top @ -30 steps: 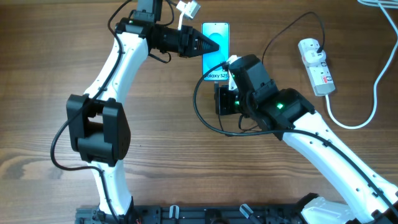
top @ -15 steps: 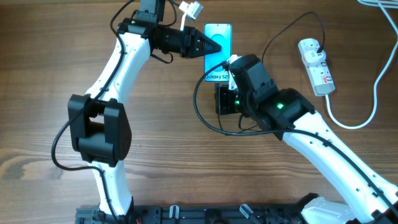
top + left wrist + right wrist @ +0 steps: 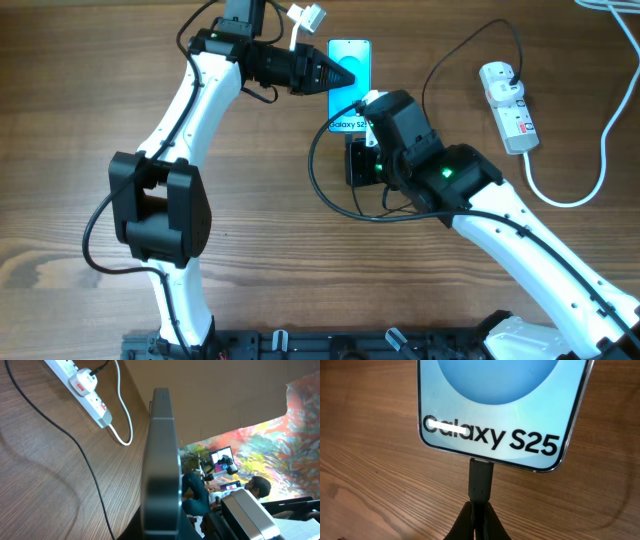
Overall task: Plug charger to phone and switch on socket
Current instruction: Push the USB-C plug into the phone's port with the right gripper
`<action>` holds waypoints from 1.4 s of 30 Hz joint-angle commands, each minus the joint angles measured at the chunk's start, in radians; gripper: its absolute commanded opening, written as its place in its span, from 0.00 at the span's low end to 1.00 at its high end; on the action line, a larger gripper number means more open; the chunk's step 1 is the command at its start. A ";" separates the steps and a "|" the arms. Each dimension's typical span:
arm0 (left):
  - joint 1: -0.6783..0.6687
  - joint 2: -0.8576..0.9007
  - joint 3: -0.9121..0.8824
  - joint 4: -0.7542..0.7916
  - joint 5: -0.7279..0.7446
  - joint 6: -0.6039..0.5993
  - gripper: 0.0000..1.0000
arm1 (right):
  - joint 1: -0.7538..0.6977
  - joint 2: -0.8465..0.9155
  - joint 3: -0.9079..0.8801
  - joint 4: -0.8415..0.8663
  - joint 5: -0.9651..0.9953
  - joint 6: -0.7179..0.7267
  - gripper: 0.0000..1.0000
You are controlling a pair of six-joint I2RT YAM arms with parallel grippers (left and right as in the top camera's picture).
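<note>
Plugging step: the charger plug (image 3: pixel 481 479) sits at the bottom port of the phone (image 3: pixel 495 405), held above the wooden table (image 3: pixel 260 250).
Your right gripper (image 3: pixel 480 510) pinches the matte black plug closed; push straight in next. The left gripper (image 3: pixel 346 75) holds the glossy phone's edge.

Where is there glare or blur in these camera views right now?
Right wrist: a white glare streak washes out the first letters of Galaxy on the phone; the right gripper below is dark and soft. Left wrist: the close dark edge, likely the phone's, is blurred, the socket sharper. Overhead: even light, sharp, no glare.
</note>
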 commanded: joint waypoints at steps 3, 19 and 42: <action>-0.014 -0.035 0.000 -0.038 0.030 0.034 0.04 | -0.011 0.002 0.014 0.092 0.085 -0.023 0.04; -0.051 -0.035 0.000 -0.080 0.026 0.099 0.04 | -0.011 -0.003 0.029 0.125 0.108 -0.027 0.04; -0.051 -0.035 0.000 -0.117 0.011 0.110 0.04 | -0.012 -0.006 0.076 0.171 0.159 -0.044 0.05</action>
